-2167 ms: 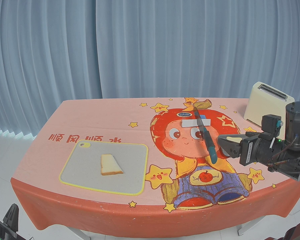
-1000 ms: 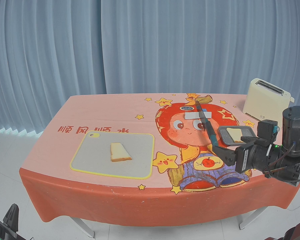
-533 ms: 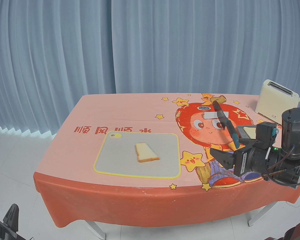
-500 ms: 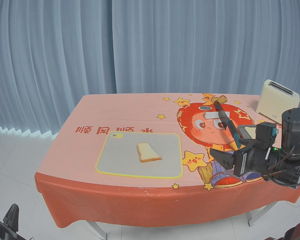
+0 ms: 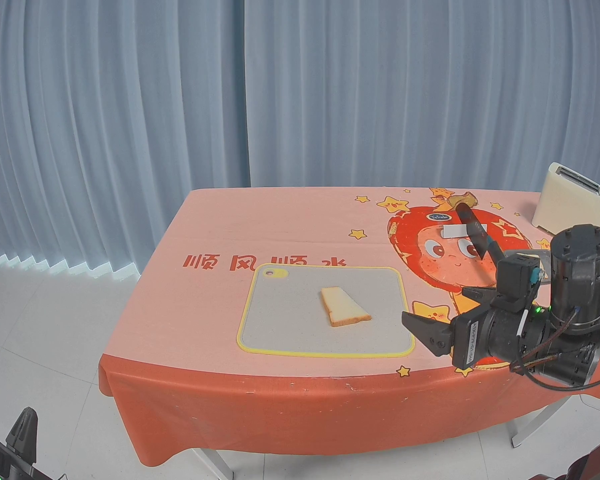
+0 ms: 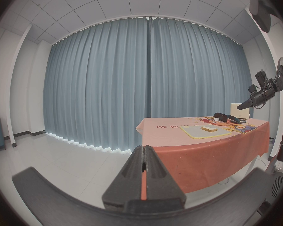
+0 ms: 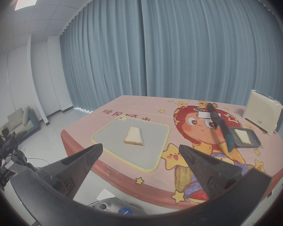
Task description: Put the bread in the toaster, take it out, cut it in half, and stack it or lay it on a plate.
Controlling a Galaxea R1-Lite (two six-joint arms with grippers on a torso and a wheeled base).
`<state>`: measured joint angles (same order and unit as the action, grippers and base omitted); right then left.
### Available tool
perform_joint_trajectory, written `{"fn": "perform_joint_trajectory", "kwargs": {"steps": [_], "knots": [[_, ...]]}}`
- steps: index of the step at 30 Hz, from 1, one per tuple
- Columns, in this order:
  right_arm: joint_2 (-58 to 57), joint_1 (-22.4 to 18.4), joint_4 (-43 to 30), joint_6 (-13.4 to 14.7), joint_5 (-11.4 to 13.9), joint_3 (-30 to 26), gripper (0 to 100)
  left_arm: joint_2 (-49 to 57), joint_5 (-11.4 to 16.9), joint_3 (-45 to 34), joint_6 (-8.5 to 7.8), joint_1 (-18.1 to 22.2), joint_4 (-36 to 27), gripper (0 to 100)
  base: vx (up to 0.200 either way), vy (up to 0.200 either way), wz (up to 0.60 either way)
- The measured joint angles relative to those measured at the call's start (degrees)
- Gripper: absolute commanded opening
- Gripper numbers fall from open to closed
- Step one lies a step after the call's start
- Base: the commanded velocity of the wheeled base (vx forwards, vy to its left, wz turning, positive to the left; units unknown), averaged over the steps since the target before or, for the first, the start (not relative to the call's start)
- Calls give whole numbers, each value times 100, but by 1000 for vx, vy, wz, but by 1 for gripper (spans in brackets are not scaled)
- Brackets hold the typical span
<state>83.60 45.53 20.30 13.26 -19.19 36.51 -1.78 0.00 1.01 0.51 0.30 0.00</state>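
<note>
Camera drift has slid the table [image 5: 213, 235] rightward in view; nothing on it moved. Left gripper [image 6: 143, 148], pinched closed, hangs low, well off the front-left corner. Bread half [image 5: 344, 306] lies on the cutting board [image 5: 273, 315] toward its right edge, narrow end rearward. The right gripper [image 5: 421, 333], spread wide, is nearer, facing it from off that edge.

Knife [image 5: 477, 228] handle hidden behind the right arm at 3 o'clock in head view, tray [image 7: 255, 140] largely covered there, right corner of the table [image 5: 280, 221] likewise

The right arm [image 5: 513, 325] is black, with a cylinder joint [image 5: 582, 261], a white label [image 5: 467, 341], thin cables [image 5: 548, 345] and a green light [image 5: 535, 309]. The left gripper [image 6: 143, 149] is dark grey.
</note>
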Motion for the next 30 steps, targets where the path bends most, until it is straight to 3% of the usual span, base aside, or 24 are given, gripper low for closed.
{"fn": "perform_joint_trajectory", "kwargs": {"steps": [8,30], "knots": [[123,162,-7,15,44,295,100,0,0,0,0,0,0,0,0,0,0],[1421,-129,-68,-62,96,1701,100,0,0,0,0,2,0,0,0,0,0]]}}
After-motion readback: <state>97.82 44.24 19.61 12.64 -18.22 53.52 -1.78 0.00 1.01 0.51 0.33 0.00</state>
